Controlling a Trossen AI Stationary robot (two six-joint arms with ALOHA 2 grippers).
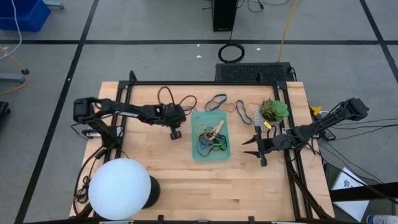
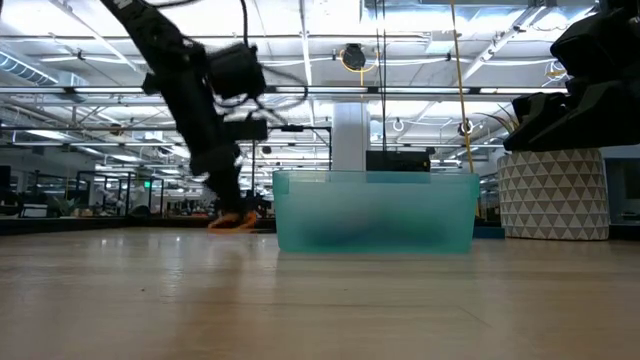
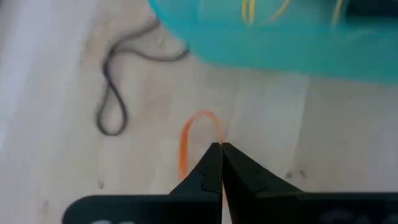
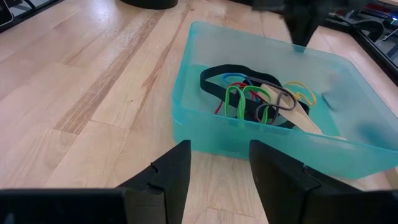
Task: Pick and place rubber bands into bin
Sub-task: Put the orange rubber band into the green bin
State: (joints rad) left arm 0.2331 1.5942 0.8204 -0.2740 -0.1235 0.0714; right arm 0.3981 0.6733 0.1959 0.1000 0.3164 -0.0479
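The teal bin (image 1: 194,134) stands mid-table and holds several rubber bands (image 4: 261,99) in black, green, blue, yellow and tan. My left gripper (image 1: 176,133) is just left of the bin, low over the table, shut on an orange rubber band (image 3: 189,134). My right gripper (image 4: 217,171) is open and empty on the bin's right side, facing its wall (image 4: 249,137). More bands lie on the wood beyond the bin: two blue ones (image 1: 216,101) and a tan one (image 1: 240,109). My left gripper pinches the orange band's strand (image 3: 217,138) at one side of its loop, only between the fingertips (image 3: 211,163). The fingers come from above, pointing down. The rest of the loop lies slack on the wood under the gripper (image 2: 232,222).
A leafy green ball in a white patterned pot (image 1: 273,111) stands at the far right. A white globe (image 1: 120,188) sits at the near left. A black band (image 3: 112,93) lies on the wood left of the bin. Open wood lies in front of the bin.
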